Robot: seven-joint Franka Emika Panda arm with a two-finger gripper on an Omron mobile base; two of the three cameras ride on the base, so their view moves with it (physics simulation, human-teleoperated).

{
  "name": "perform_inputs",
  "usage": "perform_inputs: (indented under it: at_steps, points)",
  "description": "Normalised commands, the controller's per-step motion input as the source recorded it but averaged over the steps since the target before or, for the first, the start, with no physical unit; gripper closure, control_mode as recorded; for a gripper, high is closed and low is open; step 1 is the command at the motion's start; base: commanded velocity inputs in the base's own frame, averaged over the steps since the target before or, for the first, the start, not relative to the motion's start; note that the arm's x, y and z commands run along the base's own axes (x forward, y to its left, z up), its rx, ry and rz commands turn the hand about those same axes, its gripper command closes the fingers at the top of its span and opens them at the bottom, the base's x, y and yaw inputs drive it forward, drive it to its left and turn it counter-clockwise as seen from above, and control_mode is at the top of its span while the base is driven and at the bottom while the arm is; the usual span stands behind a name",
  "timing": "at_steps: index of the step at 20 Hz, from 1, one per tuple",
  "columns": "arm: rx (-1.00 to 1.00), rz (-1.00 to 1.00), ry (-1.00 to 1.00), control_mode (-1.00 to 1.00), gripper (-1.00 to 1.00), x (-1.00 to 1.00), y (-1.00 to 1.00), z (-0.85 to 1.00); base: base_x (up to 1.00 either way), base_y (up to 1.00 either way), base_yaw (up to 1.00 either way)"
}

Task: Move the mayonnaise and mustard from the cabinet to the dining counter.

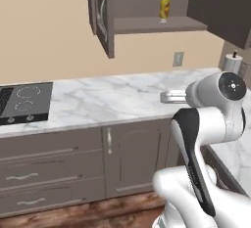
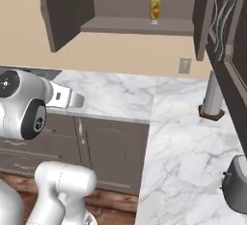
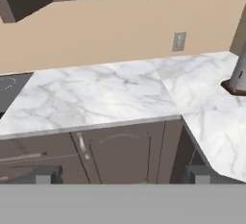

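Starting at the left, a black cooktop [image 1: 25, 103] sat in the marble worktop [image 1: 108, 97], and above it the cabinet [image 1: 147, 24] stood open with the mustard [image 1: 164, 9] upright on its shelf. Further right, the gripper [image 3: 122, 175] hung over the lower cabinets [image 3: 120, 151], fingers [image 3: 45, 174] spread wide and holding nothing, with a paper-towel holder [image 2: 211, 98] at the far right.

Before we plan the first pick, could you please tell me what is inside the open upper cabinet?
On the cabinet shelf stands the mustard, upright and alone. No mayonnaise jar shows; the open doors and frame cover parts of the interior, so it may be hidden there.
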Motion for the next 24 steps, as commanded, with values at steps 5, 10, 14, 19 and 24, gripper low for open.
perform_inputs:
  at_steps: [5,10,14,19,24]
  points:
    - [0.0,0.0,0.0,1.0,-1.0,0.0,0.0,0.0,0.8,0.0,-0.18]
    - [0.0,0.0,0.0,1.0,-1.0,0.0,0.0,0.0,0.75,0.0,-0.14]
    - [0.0,0.0,0.0,1.0,-1.0,0.0,0.0,0.0,0.67,0.0,-0.08]
    - [0.0,0.0,0.0,1.0,-1.0,0.0,0.0,0.0,0.53,0.0,-0.03]
    - [0.0,0.0,0.0,1.0,-1.0,0.0,0.0,0.0,0.44,0.0,-0.04]
